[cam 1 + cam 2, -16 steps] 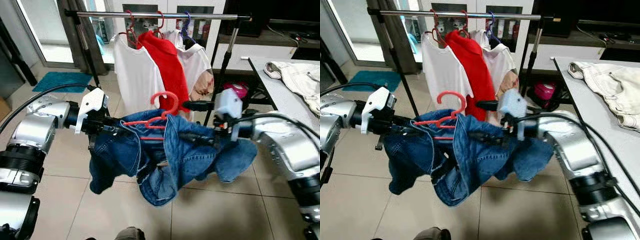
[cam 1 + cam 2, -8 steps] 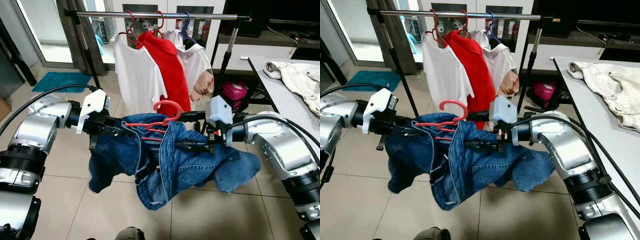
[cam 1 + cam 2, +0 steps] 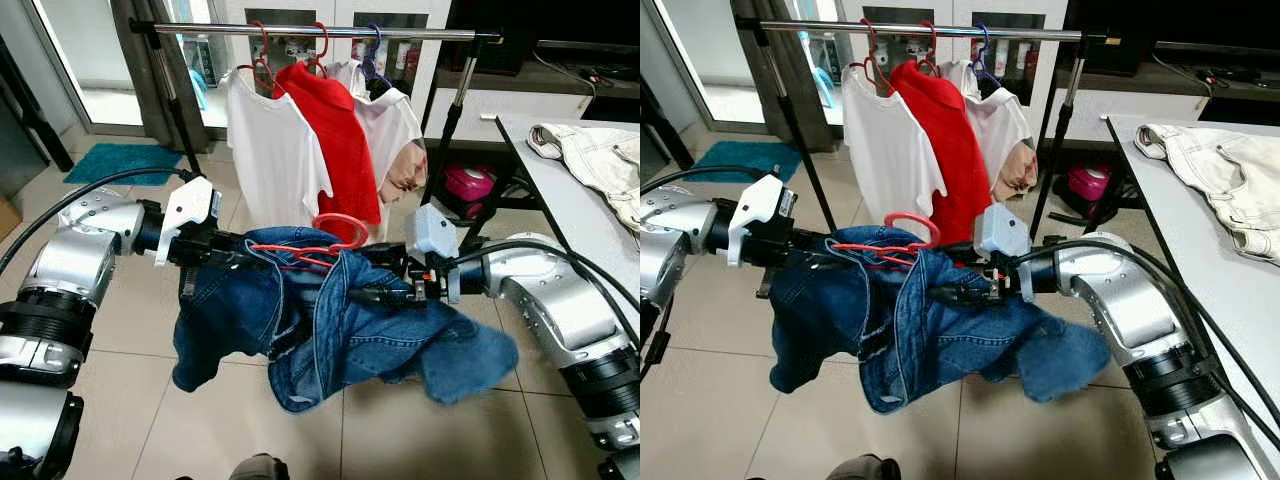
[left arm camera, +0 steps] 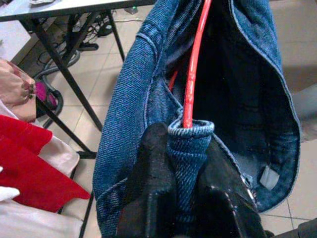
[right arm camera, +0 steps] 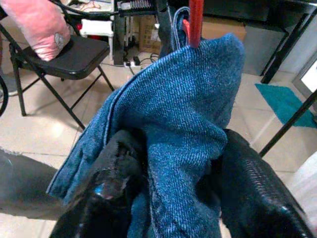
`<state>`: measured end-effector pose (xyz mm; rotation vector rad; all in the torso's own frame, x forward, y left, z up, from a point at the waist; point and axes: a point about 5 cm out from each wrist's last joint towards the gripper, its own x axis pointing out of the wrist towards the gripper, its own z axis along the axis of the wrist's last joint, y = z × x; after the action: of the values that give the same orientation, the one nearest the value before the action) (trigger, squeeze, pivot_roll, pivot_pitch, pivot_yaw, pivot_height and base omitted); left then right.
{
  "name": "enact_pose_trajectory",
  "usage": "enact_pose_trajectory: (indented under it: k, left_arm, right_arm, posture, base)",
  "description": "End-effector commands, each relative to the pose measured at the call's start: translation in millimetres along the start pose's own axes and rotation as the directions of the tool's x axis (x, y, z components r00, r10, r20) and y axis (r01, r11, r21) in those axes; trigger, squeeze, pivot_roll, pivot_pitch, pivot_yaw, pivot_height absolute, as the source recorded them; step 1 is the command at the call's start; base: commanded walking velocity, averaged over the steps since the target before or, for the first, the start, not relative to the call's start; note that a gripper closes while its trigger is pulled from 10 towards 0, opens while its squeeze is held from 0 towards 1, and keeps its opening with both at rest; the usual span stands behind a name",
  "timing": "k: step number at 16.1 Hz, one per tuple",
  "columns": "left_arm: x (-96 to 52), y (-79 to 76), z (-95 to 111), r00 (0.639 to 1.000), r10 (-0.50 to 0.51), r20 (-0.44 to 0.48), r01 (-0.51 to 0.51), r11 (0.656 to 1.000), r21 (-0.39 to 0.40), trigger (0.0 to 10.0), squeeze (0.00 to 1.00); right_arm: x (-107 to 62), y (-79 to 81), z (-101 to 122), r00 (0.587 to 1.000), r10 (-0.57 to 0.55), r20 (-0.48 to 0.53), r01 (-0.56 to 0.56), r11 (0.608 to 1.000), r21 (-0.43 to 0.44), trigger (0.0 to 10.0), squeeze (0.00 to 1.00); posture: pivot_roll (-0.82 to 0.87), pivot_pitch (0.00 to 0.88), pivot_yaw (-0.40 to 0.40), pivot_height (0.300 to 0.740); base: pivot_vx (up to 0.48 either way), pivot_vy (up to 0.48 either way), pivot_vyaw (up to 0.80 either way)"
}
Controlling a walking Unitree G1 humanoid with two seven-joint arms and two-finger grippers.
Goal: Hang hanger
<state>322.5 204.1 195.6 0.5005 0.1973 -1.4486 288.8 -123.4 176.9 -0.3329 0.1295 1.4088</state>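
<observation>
Denim jacket [image 3: 330, 320] on red hanger [image 3: 318, 243] hangs below rail [image 3: 330, 32], left end effector [image 4: 181, 168] and right end effector [image 5: 183, 168] both pinching fabric. Risk: denim sliding off before hooking.

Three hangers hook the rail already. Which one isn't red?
The blue hanger, rightmost on the rail, carrying the white printed shirt. The other two hooks are red.

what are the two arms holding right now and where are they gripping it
Both hold the denim jacket on its red hanger: left tool pinches a folded denim edge at the hanger's end, right tool a denim fold.
</observation>
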Motion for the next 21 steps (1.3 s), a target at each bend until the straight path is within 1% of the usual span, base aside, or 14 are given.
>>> enact_pose_trajectory:
  k: [1,4,5,8,11,12,15,16,17,18,19,21]
  left_arm:
    - [-3.5,8.1,21.4,0.998,0.022,0.062,-0.026,0.997,0.074,0.0,0.00]
    - [-4.3,6.1,23.8,0.996,0.009,0.085,-0.014,0.998,0.062,0.0,0.00]
    - [-5.1,5.7,24.6,0.995,0.011,0.096,-0.016,0.998,0.056,0.0,0.00]
    - [-7.9,6.2,27.1,0.993,0.017,0.114,-0.022,0.999,0.045,0.0,0.00]
    - [-12.5,4.3,24.3,0.995,0.010,0.101,-0.012,1.000,0.020,0.0,0.00]
    - [-13.4,2.9,21.6,0.996,0.007,0.084,-0.008,1.000,0.013,0.0,0.00]
    - [-16.6,3.9,17.8,0.997,0.034,0.069,-0.034,0.999,0.008,0.0,0.00]
    - [-18.1,9.4,13.7,0.991,0.123,0.059,-0.125,0.992,0.032,3.3,0.00]
    - [-18.3,11.8,13.1,0.985,0.150,0.081,-0.152,0.988,0.021,10.0,0.00]
    - [-19.3,14.0,11.7,0.978,0.176,0.109,-0.175,0.984,-0.013,10.0,0.00]
    - [-20.5,12.7,6.3,0.978,0.187,0.089,-0.188,0.982,-0.002,10.0,1.00]
    - [-21.6,8.9,1.8,0.980,0.182,0.080,-0.182,0.983,-0.003,10.0,1.00]
  right_arm:
    - [5.9,3.1,3.8,1.000,0.016,0.000,-0.016,1.000,-0.014,0.0,0.00]
    - [5.9,2.1,2.0,1.000,0.014,-0.023,-0.014,1.000,-0.008,0.0,0.00]
    - [5.7,1.6,2.1,1.000,0.010,-0.023,-0.011,1.000,-0.019,0.0,0.00]
    - [4.5,1.1,2.4,1.000,0.011,-0.021,-0.011,1.000,-0.012,0.0,0.00]
    - [1.5,-2.9,3.1,1.000,-0.018,-0.005,0.018,1.000,-0.001,0.0,0.00]
    - [0.2,-4.1,3.5,1.000,-0.021,-0.006,0.021,1.000,0.001,0.0,0.00]
    - [-3.9,-3.7,4.4,1.000,0.005,-0.011,-0.005,1.000,-0.002,0.0,0.00]
    - [-5.0,-2.5,5.0,1.000,0.023,-0.016,-0.023,1.000,-0.001,0.0,0.00]
    - [-5.3,-1.6,4.2,0.999,0.035,-0.028,-0.035,0.999,0.003,0.0,0.00]
    - [-5.3,-0.3,3.7,0.998,0.047,-0.031,-0.047,0.999,0.008,0.0,0.00]
    - [-5.6,0.4,3.1,0.999,0.046,-0.026,-0.046,0.999,0.013,0.0,0.00]
    - [-6.0,1.7,1.7,0.999,0.040,-0.018,-0.040,0.999,0.018,0.0,0.00]
  posture:
    - [-0.10,0.000,0.035,0.740]
    - [-0.10,0.000,0.035,0.740]
    - [-0.10,0.000,0.034,0.740]
    - [-0.10,0.000,0.033,0.740]
    - [-0.10,0.000,0.032,0.740]
    - [-0.10,0.000,0.032,0.740]
    - [-0.10,0.000,0.030,0.740]
    - [-0.10,0.000,0.028,0.740]
    - [-0.10,0.000,0.028,0.740]
    - [-0.10,0.000,0.027,0.740]
    - [-0.10,0.000,0.028,0.740]
    - [-0.10,0.000,0.027,0.740]
  base:
    - [0.000,0.000,0.00]
    - [0.000,0.000,0.00]
    - [0.000,0.000,0.00]
    - [0.000,0.000,0.00]
    - [0.000,0.000,0.00]
    - [0.000,0.000,0.00]
    - [0.000,0.000,0.00]
    - [0.000,0.000,0.00]
    - [0.000,0.000,0.00]
    - [0.000,0.000,0.00]
    - [0.000,0.000,0.00]
    - [0.000,0.000,0.00]
